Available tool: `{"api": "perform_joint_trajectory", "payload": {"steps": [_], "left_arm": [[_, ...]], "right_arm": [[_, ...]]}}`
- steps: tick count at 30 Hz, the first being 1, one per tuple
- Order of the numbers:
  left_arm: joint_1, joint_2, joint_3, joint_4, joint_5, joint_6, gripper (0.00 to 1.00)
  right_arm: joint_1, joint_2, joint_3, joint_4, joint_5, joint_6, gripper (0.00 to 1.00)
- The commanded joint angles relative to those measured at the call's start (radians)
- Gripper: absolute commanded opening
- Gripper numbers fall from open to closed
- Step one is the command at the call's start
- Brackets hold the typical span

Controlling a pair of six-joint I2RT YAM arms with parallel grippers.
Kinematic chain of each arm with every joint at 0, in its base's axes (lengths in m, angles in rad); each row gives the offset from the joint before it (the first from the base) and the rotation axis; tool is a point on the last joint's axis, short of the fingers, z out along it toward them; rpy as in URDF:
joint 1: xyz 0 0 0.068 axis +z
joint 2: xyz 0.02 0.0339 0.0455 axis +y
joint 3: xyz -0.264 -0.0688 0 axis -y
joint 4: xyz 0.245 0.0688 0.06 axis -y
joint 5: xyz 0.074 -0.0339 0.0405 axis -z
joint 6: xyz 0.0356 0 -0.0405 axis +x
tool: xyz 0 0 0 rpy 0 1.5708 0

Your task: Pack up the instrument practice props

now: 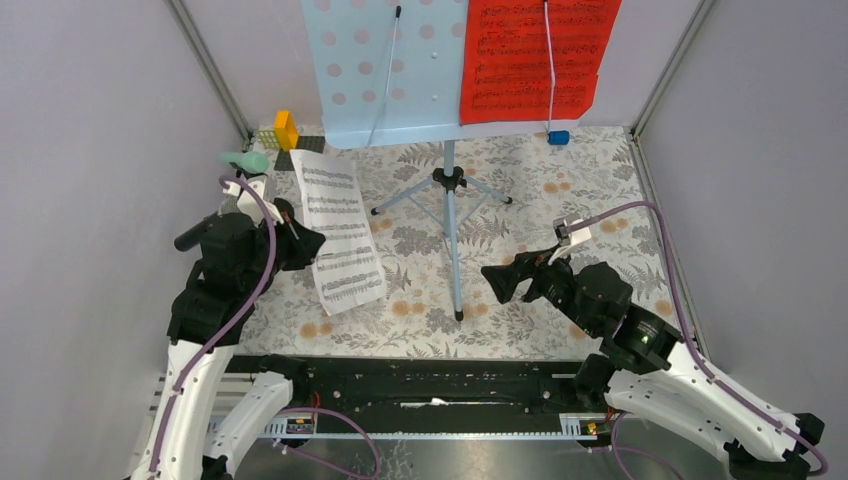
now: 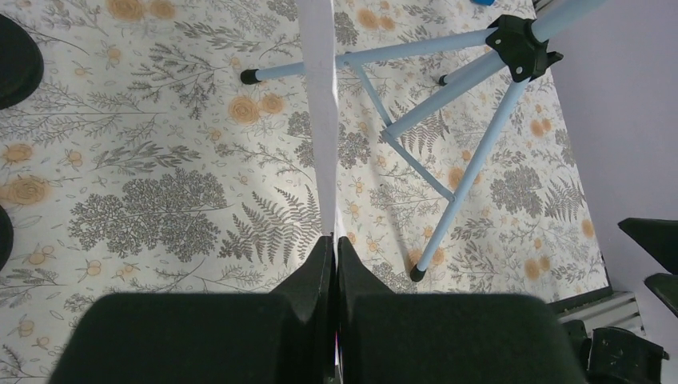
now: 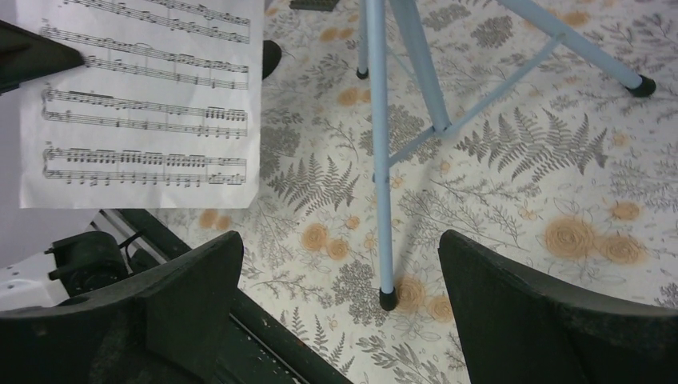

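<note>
The left tool [image 2: 334, 244] pinches the white sheet [image 1: 340, 235] by its edge and should carry it slowly, clear of the stand [image 1: 453, 240]; the right tool [image 3: 340, 264] gapes wide, empty.

The top camera looks down from high at the near side on the whole floral-patterned tablecloth [image 1: 420, 250]. Each wrist camera looks down from near; all three share the pale blue metal tripod legs [image 1: 455, 260]

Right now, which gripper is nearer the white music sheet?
Left. The left gripper is shut on the white music sheet; the right gripper hangs open, apart, beyond the tripod leg.
</note>
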Motion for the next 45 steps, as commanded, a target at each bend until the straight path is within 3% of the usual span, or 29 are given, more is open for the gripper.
{"api": "perform_joint_trajectory", "payload": {"steps": [1, 10, 19, 23, 31, 45], "left_arm": [[0.001, -0.039, -0.028, 0.038, 0.034, -0.024, 0.00], [0.001, -0.049, -0.047, -0.003, 0.090, -0.026, 0.00], [0.001, -0.046, 0.007, -0.104, 0.257, 0.019, 0.00], [-0.001, -0.037, 0.044, -0.147, 0.304, 0.032, 0.00], [-0.012, -0.033, 0.037, -0.086, 0.490, 0.013, 0.00], [-0.029, -0.037, 0.057, 0.021, 0.653, -0.049, 0.00]], "right_arm": [[0.001, -0.016, -0.035, -0.013, 0.077, 0.046, 1.00], [0.001, -0.091, -0.135, -0.051, 0.120, 0.111, 1.00], [0.001, -0.063, -0.196, 0.000, -0.095, 0.163, 1.00], [0.001, -0.056, -0.291, 0.159, -0.181, 0.237, 1.00], [0.001, 0.072, -0.488, 0.736, -0.300, 0.435, 1.00], [0.000, 0.366, -0.489, 1.232, -0.288, 0.593, 1.00]]}}
